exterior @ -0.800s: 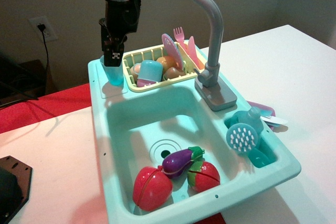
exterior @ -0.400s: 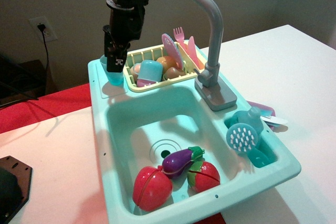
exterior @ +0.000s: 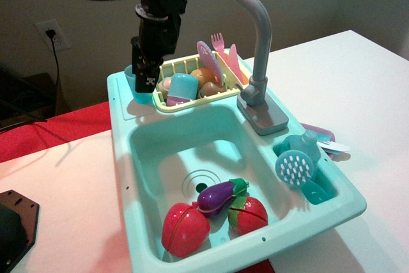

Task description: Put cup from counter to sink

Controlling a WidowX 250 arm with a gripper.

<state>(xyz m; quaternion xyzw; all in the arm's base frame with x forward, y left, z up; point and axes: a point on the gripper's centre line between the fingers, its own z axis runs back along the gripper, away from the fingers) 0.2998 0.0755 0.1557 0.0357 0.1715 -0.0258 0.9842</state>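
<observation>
Cup of translucent teal plastic stands at the far left corner of the mint-green counter, just left of the yellow dish rack. Only its left part shows, because the black gripper hangs in front of it. The gripper's fingers reach down alongside the cup, their tips low on its right side, but whether they pinch it or stand spread I cannot tell from this angle. Whether the cup's base rests on the counter or hangs just above it also cannot be told.

Near of the counter lies the sink, a deep green basin with a ringed drain in its floor. At its near end lie a red tomato, a purple eggplant and a red strawberry, touching one another. The grey tap rises from the right rim and arches toward the far left.

The dish rack holds a paler blue cup with a pink base, some round toy foods and pink cutlery. A blue scrub brush sits in the small compartment at the right of the sink unit. The whole unit rests on a white tabletop
</observation>
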